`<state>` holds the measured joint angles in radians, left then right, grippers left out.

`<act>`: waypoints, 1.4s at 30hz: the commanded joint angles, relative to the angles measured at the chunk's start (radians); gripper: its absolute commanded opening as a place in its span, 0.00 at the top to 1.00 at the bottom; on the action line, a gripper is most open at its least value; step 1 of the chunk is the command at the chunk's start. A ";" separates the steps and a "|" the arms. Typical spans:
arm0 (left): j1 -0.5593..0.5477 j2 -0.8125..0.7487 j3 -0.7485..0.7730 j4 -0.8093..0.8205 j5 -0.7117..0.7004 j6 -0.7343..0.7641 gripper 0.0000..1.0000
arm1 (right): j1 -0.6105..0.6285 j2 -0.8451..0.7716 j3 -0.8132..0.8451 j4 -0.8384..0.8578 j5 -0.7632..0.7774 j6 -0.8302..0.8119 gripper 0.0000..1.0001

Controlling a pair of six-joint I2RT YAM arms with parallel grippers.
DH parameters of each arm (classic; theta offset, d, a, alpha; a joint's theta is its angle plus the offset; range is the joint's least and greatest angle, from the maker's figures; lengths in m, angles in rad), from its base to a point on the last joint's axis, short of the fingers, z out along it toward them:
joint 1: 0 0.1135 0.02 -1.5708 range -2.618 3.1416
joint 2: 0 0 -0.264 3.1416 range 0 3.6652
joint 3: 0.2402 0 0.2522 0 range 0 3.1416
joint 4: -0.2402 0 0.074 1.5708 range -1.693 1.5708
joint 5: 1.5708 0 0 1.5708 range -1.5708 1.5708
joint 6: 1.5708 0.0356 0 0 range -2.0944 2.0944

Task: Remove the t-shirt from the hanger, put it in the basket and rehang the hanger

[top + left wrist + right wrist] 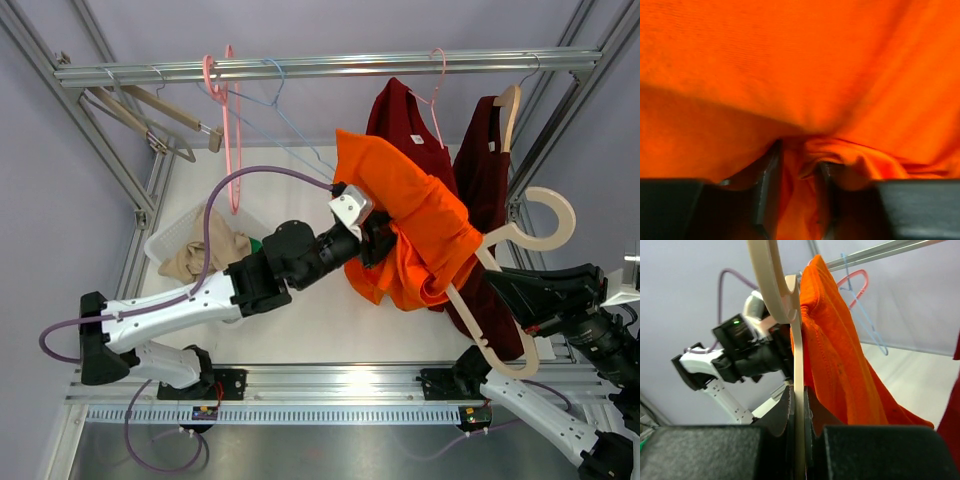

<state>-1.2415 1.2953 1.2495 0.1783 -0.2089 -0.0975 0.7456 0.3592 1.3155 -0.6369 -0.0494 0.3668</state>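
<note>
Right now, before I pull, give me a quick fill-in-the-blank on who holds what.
1. The left gripper is partly open at the t-shirt, whose colour is ____.
2. The right gripper is shut on the ____.
3. Behind, ____ dark red shirts hang from the rail.
Missing words: orange; hanger; two.
</note>
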 commanded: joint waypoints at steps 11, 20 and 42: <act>0.039 0.101 0.123 0.213 0.163 -0.011 1.00 | 0.000 -0.009 0.102 0.034 -0.228 0.093 1.00; 0.039 -0.060 0.061 0.099 0.147 -0.004 1.00 | 0.011 -0.042 0.201 -0.154 -0.066 0.044 1.00; 0.045 -0.402 0.345 -0.389 -0.305 0.320 1.00 | 0.011 0.040 0.228 -0.135 0.085 -0.062 1.00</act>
<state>-1.2022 0.9089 1.6253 -0.2539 -0.3634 0.1242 0.7471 0.3408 1.5616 -0.8528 0.0433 0.3408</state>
